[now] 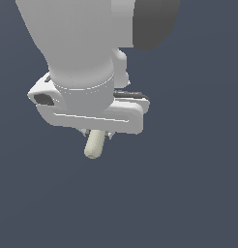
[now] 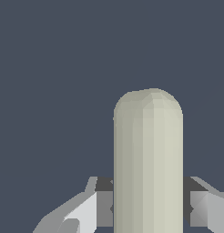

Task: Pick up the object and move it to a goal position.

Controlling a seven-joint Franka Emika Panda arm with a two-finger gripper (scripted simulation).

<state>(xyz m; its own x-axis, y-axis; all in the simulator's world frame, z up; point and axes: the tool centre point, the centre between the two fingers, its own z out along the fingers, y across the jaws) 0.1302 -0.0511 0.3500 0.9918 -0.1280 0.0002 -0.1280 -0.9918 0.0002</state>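
The object (image 1: 94, 144) is a small pale cream cylinder with a rounded end. In the exterior view it sticks out below the white bar of my gripper (image 1: 97, 133), tilted a little toward the exterior view's left. In the wrist view the object (image 2: 148, 159) fills the middle, rounded end pointing away from the camera, with a grey finger (image 2: 102, 202) pressed against each side. My gripper is shut on it. The fingers are mostly hidden behind the bar in the exterior view.
The white arm (image 1: 77, 43) with a dark grey joint cover (image 1: 155, 22) fills the upper part of the exterior view. Behind everything is a plain dark blue-grey background (image 1: 198, 184).
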